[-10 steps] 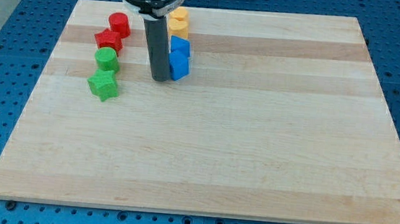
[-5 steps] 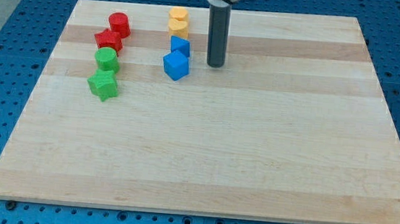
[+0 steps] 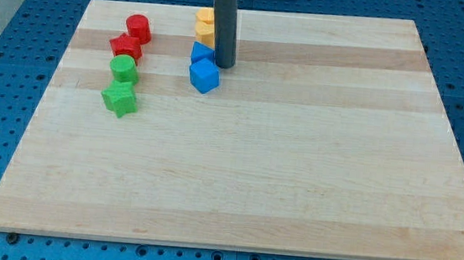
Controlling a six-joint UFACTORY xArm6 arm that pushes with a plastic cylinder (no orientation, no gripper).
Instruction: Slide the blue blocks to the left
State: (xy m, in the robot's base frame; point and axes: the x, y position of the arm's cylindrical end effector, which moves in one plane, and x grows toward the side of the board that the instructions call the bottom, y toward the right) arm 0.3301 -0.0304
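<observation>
Blue blocks, a glossy blue cube point(image 3: 205, 76) and a smaller blue block point(image 3: 202, 53) just above it, sit near the top of the pale wooden desk point(image 3: 295, 178), left of centre. My tip point(image 3: 223, 65) has swung back from well off their right side to just beside them, seemingly touching the upper one, though the rod hides that edge. No fingers exist here to open or close. I judge a leftward push is starting.
</observation>
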